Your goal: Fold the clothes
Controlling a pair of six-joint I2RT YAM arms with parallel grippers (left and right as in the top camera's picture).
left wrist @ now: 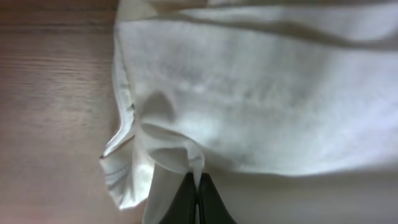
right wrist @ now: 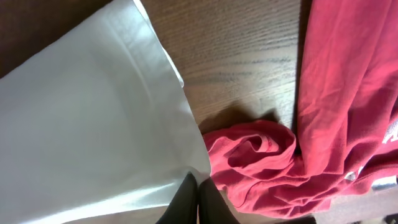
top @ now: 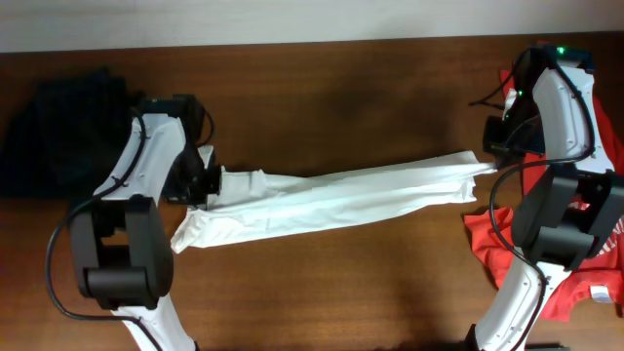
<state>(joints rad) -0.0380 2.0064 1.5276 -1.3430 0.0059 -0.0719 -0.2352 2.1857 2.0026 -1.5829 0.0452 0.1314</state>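
Observation:
A white T-shirt is stretched in a long band across the table between my two grippers. My left gripper is shut on its left end; in the left wrist view the black fingers pinch a fold of the white cloth. My right gripper is shut on its right end; in the right wrist view the fingers pinch the corner of the white cloth. A crumpled red T-shirt with white lettering lies at the right; it also shows in the right wrist view. No print shows on the white shirt.
A dark garment lies bunched at the far left of the brown wooden table. A pale wall strip runs along the back edge. Both arm bases stand at the front edge.

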